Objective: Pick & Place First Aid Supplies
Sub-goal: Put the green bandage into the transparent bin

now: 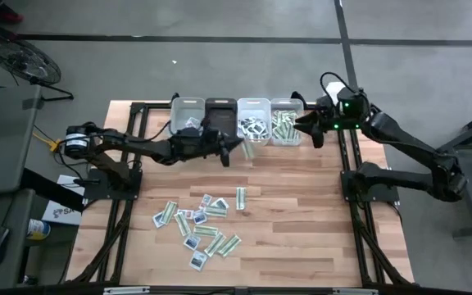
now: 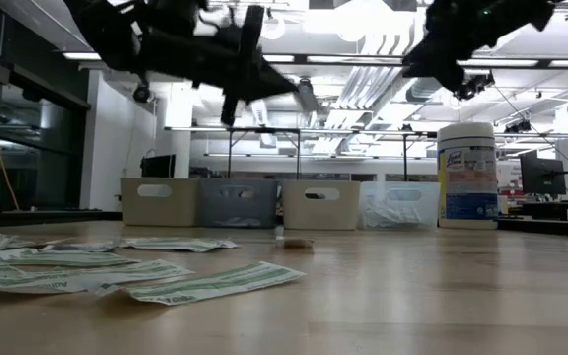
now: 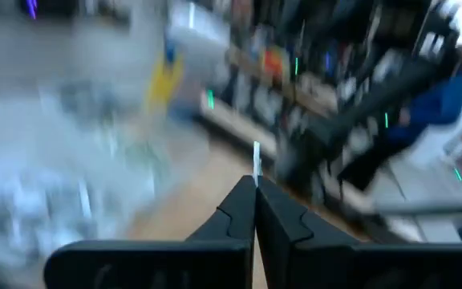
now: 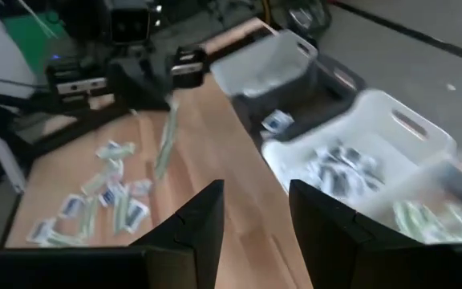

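Note:
My left gripper stands above the table just in front of the row of four bins, shut on a narrow green-and-white packet. My right gripper hangs open over the right end of that row, with nothing between its fingers. Several more packets, green strips and squarish white ones, lie flat in a loose pile on the near middle of the table. One strip lies apart from the pile. Two bins on the right hold packets. My left gripper pinches the strip packet between its two shut fingers by its upper end. The fingers lie about level, pointing toward the table's right. A thin edge of the packet sticks out past the fingertips. The rest hangs below them, clear of the table.
The four bins stand side by side along the far edge. A tall white canister with a blue label stands to their right. Bare wood lies between the pile and the table's right edge.

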Action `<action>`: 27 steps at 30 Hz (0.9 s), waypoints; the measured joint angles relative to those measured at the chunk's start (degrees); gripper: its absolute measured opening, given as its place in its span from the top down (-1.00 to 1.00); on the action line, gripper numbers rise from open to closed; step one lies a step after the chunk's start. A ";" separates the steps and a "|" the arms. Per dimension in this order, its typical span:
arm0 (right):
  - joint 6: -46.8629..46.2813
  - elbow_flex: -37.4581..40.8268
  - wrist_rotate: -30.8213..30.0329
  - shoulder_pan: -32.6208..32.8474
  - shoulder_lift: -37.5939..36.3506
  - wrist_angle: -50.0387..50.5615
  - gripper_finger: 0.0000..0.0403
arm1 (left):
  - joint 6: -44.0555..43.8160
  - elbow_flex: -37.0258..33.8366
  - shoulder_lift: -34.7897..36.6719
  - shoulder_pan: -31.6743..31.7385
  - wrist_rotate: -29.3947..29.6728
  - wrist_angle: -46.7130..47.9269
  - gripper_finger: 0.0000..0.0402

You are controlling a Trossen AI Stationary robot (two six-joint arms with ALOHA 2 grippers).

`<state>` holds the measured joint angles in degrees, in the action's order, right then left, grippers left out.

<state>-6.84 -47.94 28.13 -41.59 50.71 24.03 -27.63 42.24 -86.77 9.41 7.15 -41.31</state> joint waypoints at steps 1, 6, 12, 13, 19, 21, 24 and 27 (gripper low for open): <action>-0.84 0.01 0.01 0.92 0.72 -1.71 0.33 | 1.93 0.00 0.01 0.01 1.48 -3.19 1.00; -2.10 0.00 -0.62 5.56 4.80 -12.06 0.33 | 9.49 0.08 0.03 1.64 4.38 -14.72 1.00; -8.16 0.00 -4.47 9.31 11.48 -26.02 0.33 | 14.01 4.25 0.03 6.46 -1.67 -15.93 1.00; -8.98 0.02 -4.56 9.69 12.77 -28.09 0.33 | 14.72 5.30 0.04 7.29 -3.59 -15.52 1.00; -12.38 0.02 -4.17 11.42 18.29 -39.02 0.33 | 15.81 9.83 0.10 11.31 -11.61 -9.72 1.00; -14.04 0.01 -4.15 11.72 19.49 -41.37 0.33 | 15.81 10.39 0.10 12.25 -13.89 -8.64 1.00; -15.23 0.02 -4.03 12.22 20.89 -42.80 0.33 | 15.81 10.62 0.10 13.33 -16.01 -7.91 1.00; -15.59 0.02 -3.97 13.05 22.10 -44.18 0.33 | 15.81 10.64 0.10 14.29 -17.68 -8.19 1.00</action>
<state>-22.43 -47.92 24.16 -28.54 72.81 -20.15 -11.81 52.88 -86.67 23.70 -10.52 -49.50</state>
